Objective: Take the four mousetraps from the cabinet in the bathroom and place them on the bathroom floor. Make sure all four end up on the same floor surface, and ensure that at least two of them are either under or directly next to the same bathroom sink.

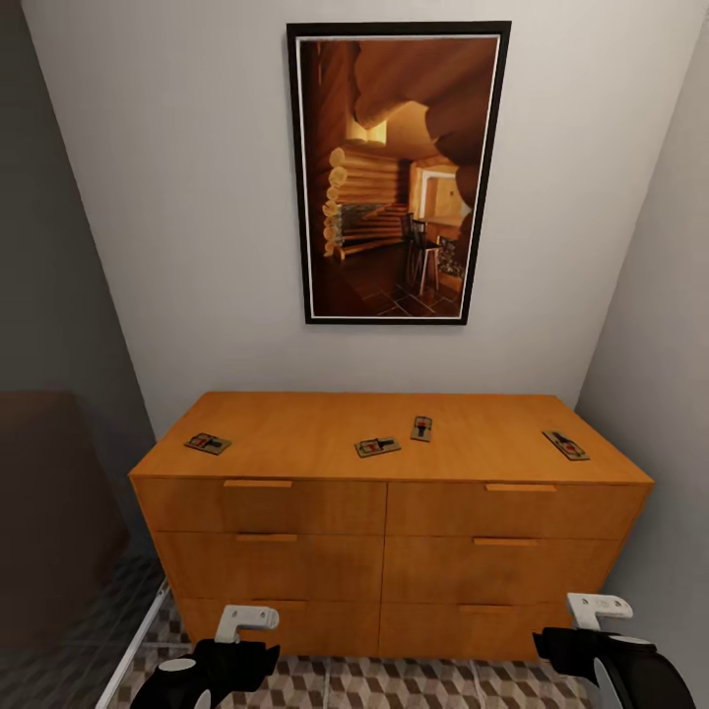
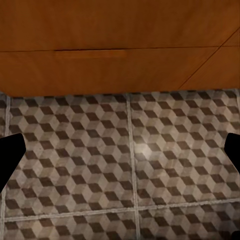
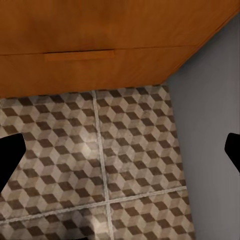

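Observation:
The orange-brown cabinet (image 1: 389,532) stands against the back wall with its drawers closed. On its top lie several mousetraps: one at the left (image 1: 208,443), one in the middle (image 1: 377,446), one just behind that (image 1: 421,427) and one at the right (image 1: 565,445). My left gripper (image 1: 219,658) and right gripper (image 1: 601,645) hang low in front of the cabinet, over the cube-patterned bathroom floor (image 2: 150,165). Each wrist view has dark fingertips (image 2: 10,160) (image 3: 10,155) at opposite edges, wide apart, with nothing between them. The sink is out of view.
A framed picture (image 1: 399,172) hangs above the cabinet. Grey walls close in on the left and on the right (image 3: 210,100). A dark brown bulky object (image 1: 49,512) stands at the left, with a white strip (image 1: 138,640) along the floor beside it.

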Robot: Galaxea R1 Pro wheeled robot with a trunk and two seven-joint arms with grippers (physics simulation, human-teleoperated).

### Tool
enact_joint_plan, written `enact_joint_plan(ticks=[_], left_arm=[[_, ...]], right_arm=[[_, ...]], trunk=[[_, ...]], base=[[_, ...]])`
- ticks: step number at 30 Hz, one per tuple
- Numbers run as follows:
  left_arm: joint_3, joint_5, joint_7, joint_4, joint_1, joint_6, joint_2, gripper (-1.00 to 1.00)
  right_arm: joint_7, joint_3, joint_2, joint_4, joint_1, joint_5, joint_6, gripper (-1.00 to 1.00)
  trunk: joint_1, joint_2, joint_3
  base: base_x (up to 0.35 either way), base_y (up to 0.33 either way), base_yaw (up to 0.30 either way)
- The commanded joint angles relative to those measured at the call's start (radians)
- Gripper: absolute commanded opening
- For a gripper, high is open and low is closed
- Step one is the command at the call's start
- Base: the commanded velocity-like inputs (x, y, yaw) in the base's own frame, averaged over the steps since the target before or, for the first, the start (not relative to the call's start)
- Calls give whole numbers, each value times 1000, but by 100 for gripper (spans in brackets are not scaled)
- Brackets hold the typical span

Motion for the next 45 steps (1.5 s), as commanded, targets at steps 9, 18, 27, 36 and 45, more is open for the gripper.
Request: enact_joint_plan(ticks=[9, 18, 27, 36, 45], left_arm=[[-1, 4, 5, -2, -4, -5, 0, 100], [0, 4, 4, -2, -96, 1, 0, 100], [1, 4, 4, -1, -215, 29, -1, 100], [1, 4, 4, -1, -320, 102, -23, 100], [1, 4, 4, -2, -409, 147, -67, 100]], right_arm=[[-1, 1, 0, -1, -50, 2, 13, 100], [-1, 2, 2, -1, -192, 3, 73, 100], [-7, 3, 3, -1, -307, 9, 73, 100], [-9, 4, 3, -1, -396, 12, 73, 100], [-9, 4, 2, -1, -490, 12, 73, 100]], trunk=[[0, -1, -1], [0, -1, -1], [0, -1, -1], [0, -1, -1], [0, -1, -1]], base=[[-5, 0, 0], [0, 0, 0], [0, 0, 0], [0, 0, 0], [0, 0, 0]])
